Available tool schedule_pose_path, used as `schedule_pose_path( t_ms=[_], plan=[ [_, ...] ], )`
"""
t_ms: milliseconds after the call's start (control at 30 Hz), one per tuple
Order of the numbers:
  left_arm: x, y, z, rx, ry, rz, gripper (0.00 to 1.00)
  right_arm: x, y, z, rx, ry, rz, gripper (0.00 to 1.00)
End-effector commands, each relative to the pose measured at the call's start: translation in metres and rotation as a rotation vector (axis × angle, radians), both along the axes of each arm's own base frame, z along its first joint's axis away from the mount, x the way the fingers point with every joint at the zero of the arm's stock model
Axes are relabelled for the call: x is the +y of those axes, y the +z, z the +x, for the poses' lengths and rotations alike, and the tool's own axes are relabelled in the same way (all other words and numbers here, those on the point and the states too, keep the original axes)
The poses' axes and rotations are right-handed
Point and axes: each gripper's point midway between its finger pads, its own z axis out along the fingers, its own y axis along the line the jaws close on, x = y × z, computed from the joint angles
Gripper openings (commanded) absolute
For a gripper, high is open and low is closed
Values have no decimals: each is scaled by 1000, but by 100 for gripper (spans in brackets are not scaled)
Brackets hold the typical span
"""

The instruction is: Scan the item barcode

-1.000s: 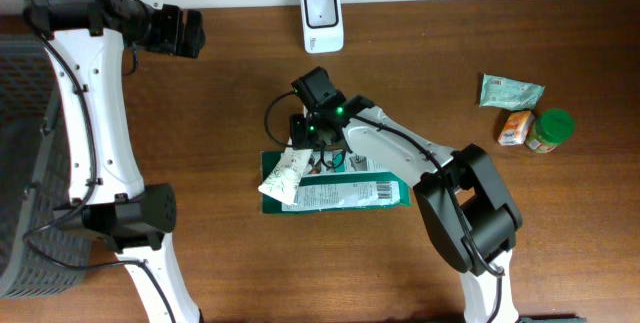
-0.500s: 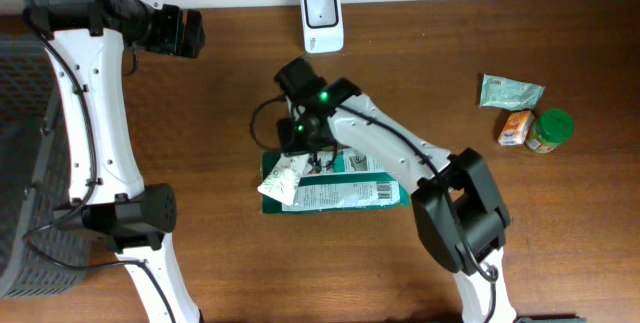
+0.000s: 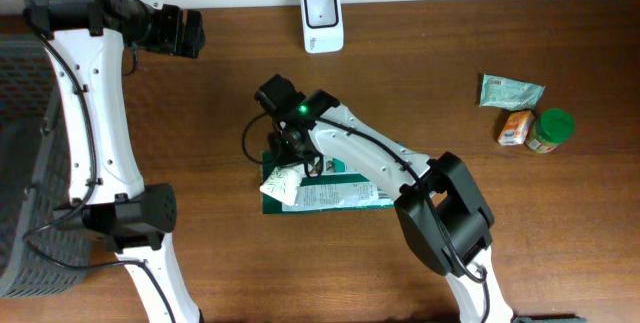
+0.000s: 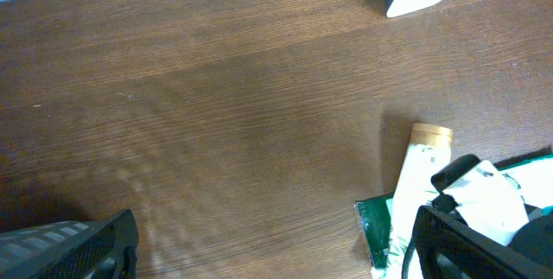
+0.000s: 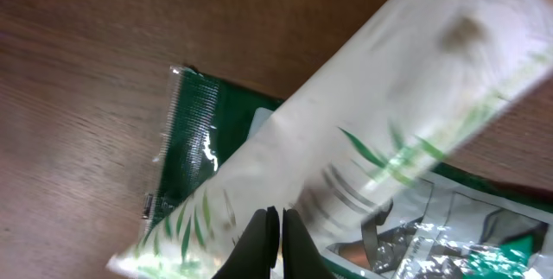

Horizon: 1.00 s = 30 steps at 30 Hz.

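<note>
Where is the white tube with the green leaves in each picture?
Overhead: the white tube lies left of centre, across the left end of the green packet.
Left wrist: the tube is at the lower right, its tan end towards the top of the picture.
Right wrist: the tube is blurred and slants from lower left to upper right.
Shared landmark: the green packet under the tube, seen in every view.

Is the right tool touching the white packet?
Touching. The right wrist view shows the right tool, shut, pinching the white packet at its lower edge.
</note>
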Motion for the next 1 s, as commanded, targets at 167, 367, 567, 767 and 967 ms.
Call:
schedule_pose_path(
  t_ms=[167, 367, 567, 767, 967],
  plan=[
    [1, 6, 0, -20, -12, 2, 99, -16, 24, 15, -88, -41, -64, 4],
    [1, 6, 0, -20, -12, 2, 99, -17, 9, 17, -91, -43, -82, 4],
    [1, 6, 0, -19, -12, 2, 99, -18, -10, 16, -61, -40, -107, 4],
    [1, 6, 0, -19, -12, 2, 99, -15, -87, -10, 144, -17, -120, 4],
    [1, 6, 0, -20, -12, 2, 99, -11, -89, -6, 143, -6, -113, 7]
  ],
)
